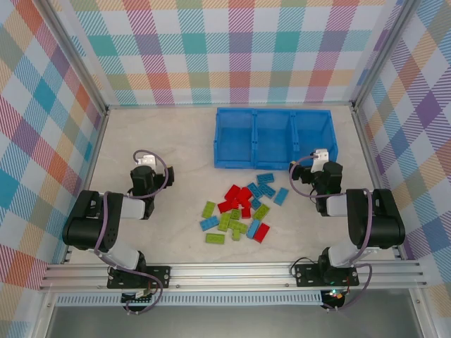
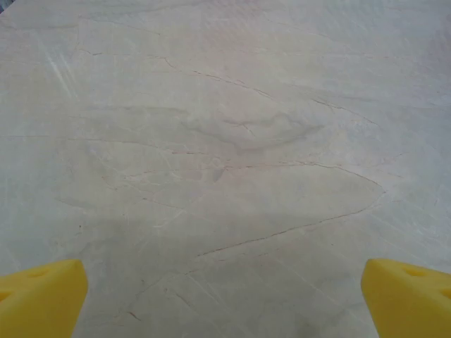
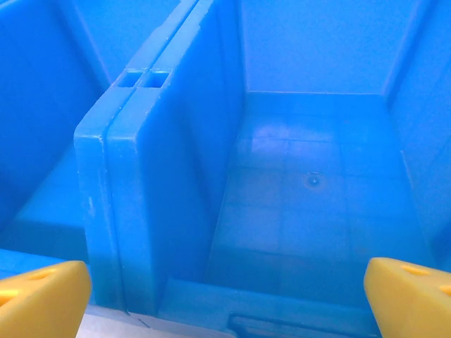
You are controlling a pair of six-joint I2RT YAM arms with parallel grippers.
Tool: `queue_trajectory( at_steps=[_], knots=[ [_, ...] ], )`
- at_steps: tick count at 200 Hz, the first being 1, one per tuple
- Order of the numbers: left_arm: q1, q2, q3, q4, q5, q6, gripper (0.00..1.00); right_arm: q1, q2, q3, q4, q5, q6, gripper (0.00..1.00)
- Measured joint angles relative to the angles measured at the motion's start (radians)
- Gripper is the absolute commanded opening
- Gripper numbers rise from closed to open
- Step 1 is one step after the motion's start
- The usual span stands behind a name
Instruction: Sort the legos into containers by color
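Observation:
The legos [image 1: 239, 208] lie in a loose heap of red [image 1: 236, 196], lime green [image 1: 227, 222] and light blue [image 1: 266, 184] bricks on the table's middle. Behind them stand the containers [image 1: 232, 162], three joined blue compartments with bare floors. My left gripper [image 1: 144, 165] rests at the left, well away from the heap. Its yellow fingertips [image 2: 42, 299] are spread wide over bare table, so the left gripper [image 2: 225, 299] is open and holds nothing. My right gripper [image 1: 321, 160] sits at the tray's front right corner. It faces the rightmost compartment [image 3: 317, 190], and the right gripper [image 3: 225, 299] is open.
The marble-look table top [image 2: 225, 141] is ringed by checked walls [image 1: 239, 49] on three sides. A metal rail [image 1: 232, 271] runs along the near edge. The divider wall [image 3: 141, 176] between two compartments rises just left of my right gripper.

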Motion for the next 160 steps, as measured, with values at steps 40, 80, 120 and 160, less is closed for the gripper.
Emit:
queue_trajectory(
  at_steps=[40, 80, 120, 160],
  knots=[
    [0.000, 0.000, 0.000, 0.000, 0.000, 0.000, 1.00, 0.000, 0.000, 0.000, 0.000, -0.001, 0.000, 1.00],
    [0.001, 0.000, 0.000, 0.000, 0.000, 0.000, 1.00, 0.000, 0.000, 0.000, 0.000, 0.005, 0.002, 1.00],
    [0.002, 0.000, 0.000, 0.000, 0.000, 0.000, 1.00, 0.000, 0.000, -0.003, 0.005, 0.079, 0.032, 1.00],
    [0.002, 0.000, 0.000, 0.000, 0.000, 0.000, 1.00, 0.019, -0.118, -0.048, -0.047, 0.149, 0.035, 1.00]
  ],
)
